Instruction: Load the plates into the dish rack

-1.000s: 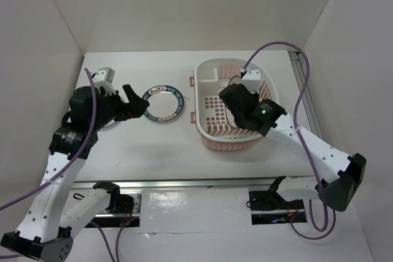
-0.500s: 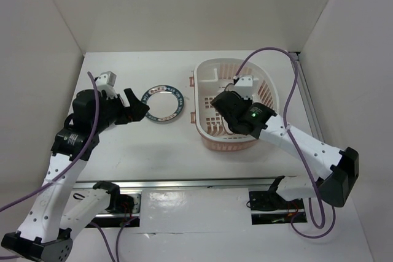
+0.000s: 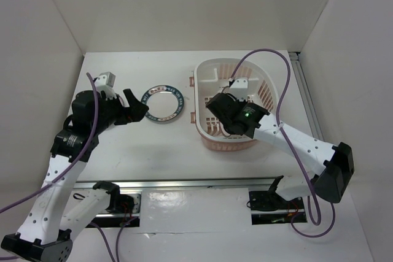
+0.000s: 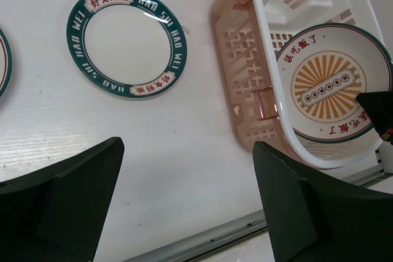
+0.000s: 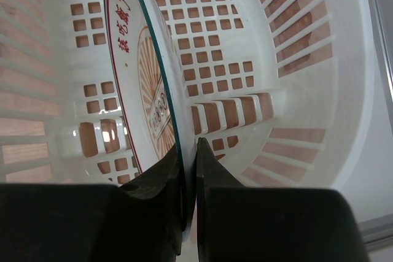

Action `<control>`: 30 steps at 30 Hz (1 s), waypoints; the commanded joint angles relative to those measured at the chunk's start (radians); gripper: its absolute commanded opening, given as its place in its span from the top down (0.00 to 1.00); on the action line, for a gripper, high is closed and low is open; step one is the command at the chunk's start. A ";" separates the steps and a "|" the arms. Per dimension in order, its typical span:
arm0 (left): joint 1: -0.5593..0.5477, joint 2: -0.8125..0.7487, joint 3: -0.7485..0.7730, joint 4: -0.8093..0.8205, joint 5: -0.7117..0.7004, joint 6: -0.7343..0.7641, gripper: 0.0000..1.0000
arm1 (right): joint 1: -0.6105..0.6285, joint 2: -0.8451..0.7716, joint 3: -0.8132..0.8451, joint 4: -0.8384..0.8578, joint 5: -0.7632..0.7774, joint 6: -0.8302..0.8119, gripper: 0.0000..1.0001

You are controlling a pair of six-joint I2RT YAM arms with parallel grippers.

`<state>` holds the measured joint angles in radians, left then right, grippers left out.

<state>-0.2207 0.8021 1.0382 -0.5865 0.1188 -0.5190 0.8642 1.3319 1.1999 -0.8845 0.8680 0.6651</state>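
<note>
Right gripper (image 5: 187,151) shut tight on the rim of the sunburst plate (image 5: 147,90), I hold it on edge inside the dish rack (image 4: 236,59) at the bench's (image 3: 172,145) right side, upright so it can lean on the slotted wall (image 5: 295,41), I judge. My left gripper (image 4: 187,145) hangs wide open near the lettered-rim plate (image 4: 126,41), which lies flat toward the far edge, left of the rack: probably my next pickup.

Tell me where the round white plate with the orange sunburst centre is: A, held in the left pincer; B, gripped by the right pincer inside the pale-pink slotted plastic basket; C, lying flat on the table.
B: the right pincer is shut on the rim of the round white sunburst-centred plate, inside the pale-pink slotted plastic basket.
</note>
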 commanded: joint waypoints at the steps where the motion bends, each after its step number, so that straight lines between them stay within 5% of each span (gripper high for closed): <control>1: -0.003 -0.014 -0.012 0.022 -0.013 0.028 0.00 | 0.007 -0.013 0.013 0.028 0.060 0.033 1.00; 17: -0.003 -0.014 -0.030 0.013 -0.051 0.037 0.00 | 0.016 0.049 -0.026 0.048 0.017 0.053 0.97; 30: -0.003 -0.014 -0.058 0.013 -0.070 0.037 0.00 | 0.082 0.130 0.039 -0.004 0.025 0.142 0.57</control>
<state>-0.2207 0.8009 0.9920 -0.5995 0.0677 -0.4995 0.9222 1.4479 1.1805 -0.8688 0.8577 0.7551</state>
